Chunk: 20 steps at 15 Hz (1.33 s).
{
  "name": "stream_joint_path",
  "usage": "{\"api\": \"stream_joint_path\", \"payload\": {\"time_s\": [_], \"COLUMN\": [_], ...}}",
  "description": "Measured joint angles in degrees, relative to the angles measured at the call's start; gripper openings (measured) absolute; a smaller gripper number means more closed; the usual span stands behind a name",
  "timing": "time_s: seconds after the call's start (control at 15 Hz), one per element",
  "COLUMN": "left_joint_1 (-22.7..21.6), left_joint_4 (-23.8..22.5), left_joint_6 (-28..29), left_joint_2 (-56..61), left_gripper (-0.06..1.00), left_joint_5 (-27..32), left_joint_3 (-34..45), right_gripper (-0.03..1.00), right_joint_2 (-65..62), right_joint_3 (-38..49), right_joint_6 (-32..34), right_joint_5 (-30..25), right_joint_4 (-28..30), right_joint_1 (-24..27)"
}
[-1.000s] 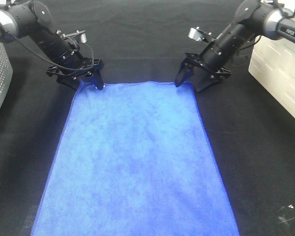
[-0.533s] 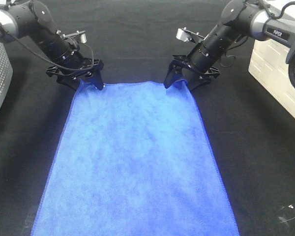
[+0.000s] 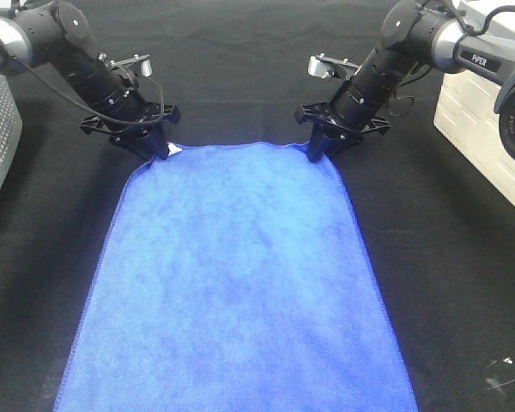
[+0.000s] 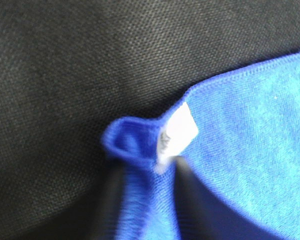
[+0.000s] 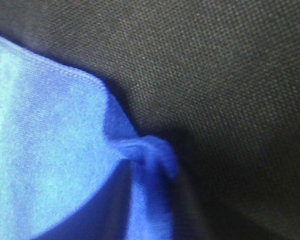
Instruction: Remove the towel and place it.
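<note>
Towel [image 3: 236, 283] lies flat on black table cloth [image 3: 446, 257], long axis running from the far edge, where both arms work, toward the camera in the ext. high view; near end runs out of frame at the bottom. Both far corners are taken, one per arm, so neither arm is the nearer: each sits directly on its own corner, w/ the rest of the towel stretching away from both. Left gripper [image 3: 157, 150] is on the far-left corner; left wrist view shows jaws drawn narrow w/ the cloth bunched into a small fold between them, white tag [image 4: 179, 131] standing up at the pinch. Right gripper [image 3: 316, 154] is on the far-right corner; right wrist view shows the same, a ridge of blue cloth gathered between dark fingers [image 5: 110, 200]. Both arms slope down and inward from the table's outer sides, wrists pitched steeply, tips at cloth level. Judgement: the coming move hinges on both corners rising together & level, along the long axis; grips look shallow, close to the hem, slip possible.
</note>
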State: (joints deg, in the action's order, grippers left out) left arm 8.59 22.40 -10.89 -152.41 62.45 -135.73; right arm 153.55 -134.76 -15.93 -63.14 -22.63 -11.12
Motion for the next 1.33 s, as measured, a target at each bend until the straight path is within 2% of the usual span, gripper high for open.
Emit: {"api": "stream_joint_path", "payload": {"time_s": [0.07, 0.13, 0.2, 0.27, 0.53, 0.8, 1.07, 1.33], "left_joint_1": [0.0, 0.0, 0.0, 0.0, 0.0, 0.0, 0.0, 0.0], "left_joint_4": [-0.1, -0.1, -0.1, -0.1, -0.1, -0.1, -0.1, -0.1], "left_joint_6": [-0.2, -0.2, -0.3, -0.5, -0.6, -2.2, -3.2, -5.5], "left_joint_2": [0.0, 0.0, 0.0, 0.0, 0.0, 0.1, 0.4, 0.4], "left_gripper": [0.13, 0.13, 0.04, 0.0, 0.0, 0.0, 0.0, 0.0], "left_joint_5": [0.0, 0.0, 0.0, 0.0, -0.1, -0.6, -7.3, -12.8], "left_joint_3": [0.0, 0.0, 0.0, 0.0, -0.1, -5.5, -10.2, -10.4], "right_gripper": [0.15, 0.15, 0.07, 0.0, 0.0, 0.0, 0.0, 0.0], "right_joint_2": [0.1, 0.1, 0.3, 0.3, 0.1, -1.6, -2.2, -2.2], "right_joint_3": [0.0, 0.0, 0.0, 0.0, 0.0, -4.2, -10.1, -10.5], "right_joint_6": [0.0, 0.0, 0.0, 0.0, -0.1, -0.1, -0.1, -1.5], "right_joint_5": [0.2, 0.2, 0.3, 0.5, 0.6, 2.6, 6.2, 11.1], "right_joint_4": [0.0, 0.0, 0.0, 0.0, 0.3, 5.2, 7.4, 7.9], "right_joint_1": [0.0, 0.0, 0.0, 0.0, 0.0, -0.3, -0.5, -0.5]}}
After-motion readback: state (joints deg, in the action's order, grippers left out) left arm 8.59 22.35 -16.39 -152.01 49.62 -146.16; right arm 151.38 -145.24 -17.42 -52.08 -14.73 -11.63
